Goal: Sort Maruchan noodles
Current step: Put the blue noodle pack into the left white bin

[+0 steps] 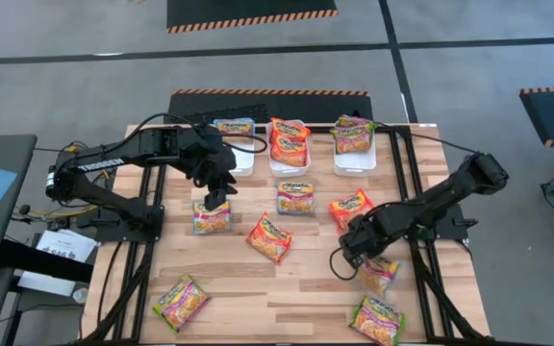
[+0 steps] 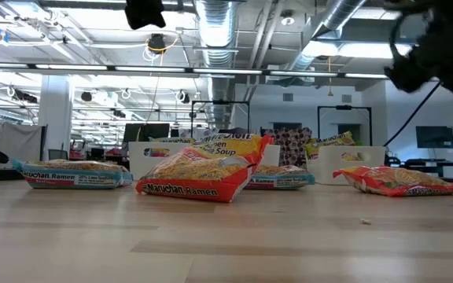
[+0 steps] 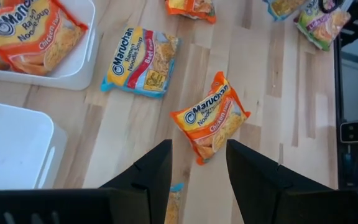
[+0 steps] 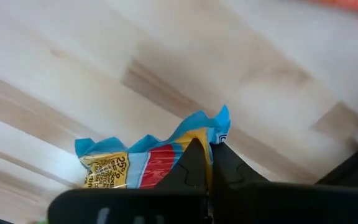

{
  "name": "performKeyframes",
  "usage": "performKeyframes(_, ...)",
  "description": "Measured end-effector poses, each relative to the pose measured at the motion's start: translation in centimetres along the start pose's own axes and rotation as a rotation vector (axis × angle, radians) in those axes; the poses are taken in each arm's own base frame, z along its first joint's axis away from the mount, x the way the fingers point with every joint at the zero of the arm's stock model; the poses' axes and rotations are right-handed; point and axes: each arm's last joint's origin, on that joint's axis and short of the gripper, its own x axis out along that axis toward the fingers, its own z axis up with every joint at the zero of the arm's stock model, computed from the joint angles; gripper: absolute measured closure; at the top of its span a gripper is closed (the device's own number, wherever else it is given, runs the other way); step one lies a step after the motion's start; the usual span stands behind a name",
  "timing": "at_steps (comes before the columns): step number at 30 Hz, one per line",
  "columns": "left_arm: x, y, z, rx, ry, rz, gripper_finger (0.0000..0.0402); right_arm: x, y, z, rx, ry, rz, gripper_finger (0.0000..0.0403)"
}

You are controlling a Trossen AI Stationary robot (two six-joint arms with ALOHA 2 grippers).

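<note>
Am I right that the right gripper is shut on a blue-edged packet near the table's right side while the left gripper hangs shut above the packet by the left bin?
Not quite. The left gripper is open, its fingers spread apart in the left wrist view. The rest stands: the right gripper is pinched on the blue-edged packet, and the left hangs above the packet by the left bin.

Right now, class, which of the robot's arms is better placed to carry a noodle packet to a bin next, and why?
The right. The right gripper is already shut on a blue-edged packet near the table's front right. The left gripper hangs open above another blue-edged packet, holding nothing.
</note>
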Motion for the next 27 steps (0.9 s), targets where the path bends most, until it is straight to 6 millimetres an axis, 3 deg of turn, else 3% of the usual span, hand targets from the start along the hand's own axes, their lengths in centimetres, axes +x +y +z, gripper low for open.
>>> performKeyframes(12,-0.1,0.3,0.2,0.003,-0.012,-0.050,0.0264,-6.8,2.3,3.5,-0.095,-0.337,0.124,0.0394)
performKeyframes(20,-0.2,0.8,0.8,0.024,-0.070,-0.078,0.0264,-11.1,2.6,6.8,-0.141,-0.535,0.189,0.0394)
performKeyframes(27,-0.3,1.6,0.9,0.011,-0.075,-0.033,0.0264,-13.7,1.9,9.4,-0.219,-0.649,0.187,0.0394)
